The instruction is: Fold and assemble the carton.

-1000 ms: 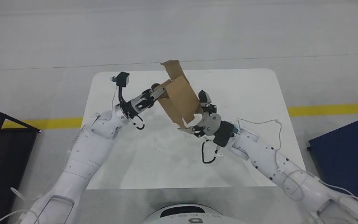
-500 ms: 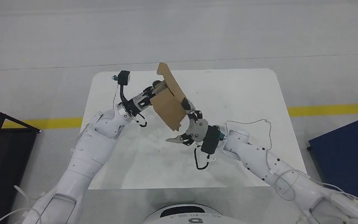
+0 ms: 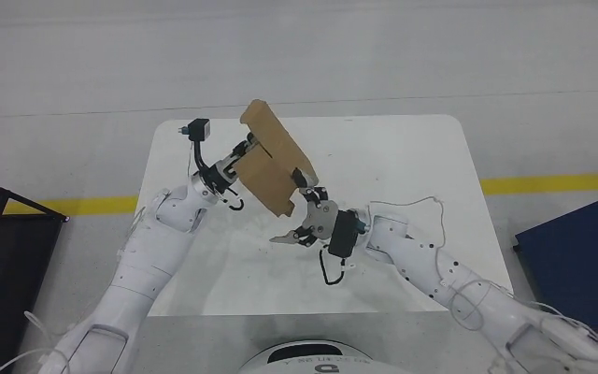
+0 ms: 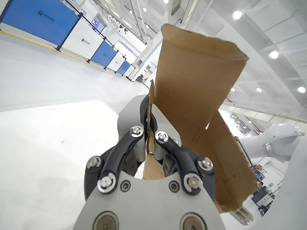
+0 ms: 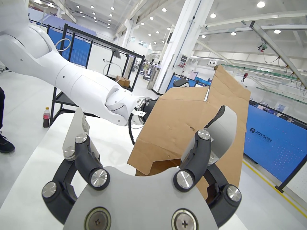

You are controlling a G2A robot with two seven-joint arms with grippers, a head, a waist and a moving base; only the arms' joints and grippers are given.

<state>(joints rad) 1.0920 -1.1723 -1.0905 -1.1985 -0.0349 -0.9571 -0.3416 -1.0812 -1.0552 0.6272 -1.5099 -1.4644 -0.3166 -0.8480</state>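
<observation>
Your left gripper [image 4: 149,120] is pinched tight on the carton [image 3: 271,166] edge, carton tilted above the table [image 3: 411,168], 10 o'clock of centre. Your right gripper [image 3: 295,221] is spread wide at its 5 o'clock corner, gripping nothing.

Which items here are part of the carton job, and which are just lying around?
In the job: brown cardboard carton, clamped in the left gripper; open right gripper beside it; white table underneath.
Lying about: dark cola bottle on the floor; black metal rack beside the table.
</observation>
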